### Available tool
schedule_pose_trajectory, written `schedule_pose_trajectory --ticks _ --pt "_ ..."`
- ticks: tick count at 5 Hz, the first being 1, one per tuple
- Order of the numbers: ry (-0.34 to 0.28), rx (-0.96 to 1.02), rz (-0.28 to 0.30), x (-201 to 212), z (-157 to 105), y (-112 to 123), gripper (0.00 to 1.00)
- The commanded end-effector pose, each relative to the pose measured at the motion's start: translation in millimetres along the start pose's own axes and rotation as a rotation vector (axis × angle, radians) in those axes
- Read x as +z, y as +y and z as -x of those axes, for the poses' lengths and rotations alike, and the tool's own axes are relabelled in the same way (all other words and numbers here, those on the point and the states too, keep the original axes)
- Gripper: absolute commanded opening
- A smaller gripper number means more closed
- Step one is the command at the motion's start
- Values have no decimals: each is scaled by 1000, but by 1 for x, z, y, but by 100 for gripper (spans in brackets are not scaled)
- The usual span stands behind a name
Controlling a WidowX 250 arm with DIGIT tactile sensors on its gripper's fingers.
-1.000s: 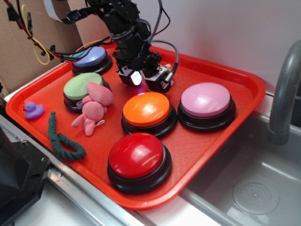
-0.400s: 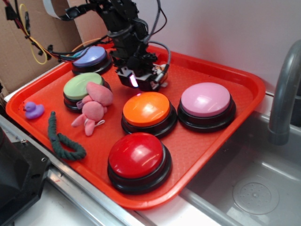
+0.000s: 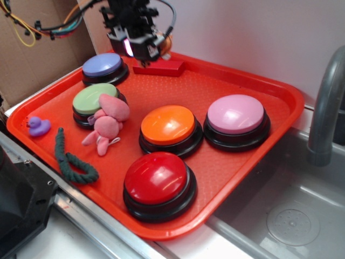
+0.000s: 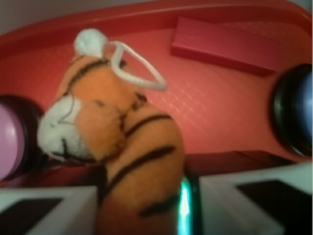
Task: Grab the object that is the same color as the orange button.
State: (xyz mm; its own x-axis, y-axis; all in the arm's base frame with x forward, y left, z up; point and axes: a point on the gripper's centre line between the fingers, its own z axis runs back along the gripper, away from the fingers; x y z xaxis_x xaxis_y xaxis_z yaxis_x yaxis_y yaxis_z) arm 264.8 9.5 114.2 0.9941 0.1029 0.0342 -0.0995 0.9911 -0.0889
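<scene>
the black pincer [image 3: 144, 54] pinches the small orange striped plush tiger [image 4: 117, 147], raised above the red tray [image 3: 215, 91] behind the glossy orange dome button [image 3: 168, 124].

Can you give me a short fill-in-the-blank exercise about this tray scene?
1. The gripper holds a small plush ____ with dark stripes.
2. The orange button sits between the pink button and the pink plush ____.
3. The purple duck rests on the ____ tray.
4. The button nearest the camera is ____.

Missing words: tiger; bunny; red; red
</scene>
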Motion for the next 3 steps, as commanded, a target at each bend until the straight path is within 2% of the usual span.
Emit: schedule_pose_trajectory --ticks 1,2,3 --pt "25 39 -7 76 27 12 1" --pt "11 57 -4 74 32 18 3" --pt "38 60 -45 71 27 18 24"
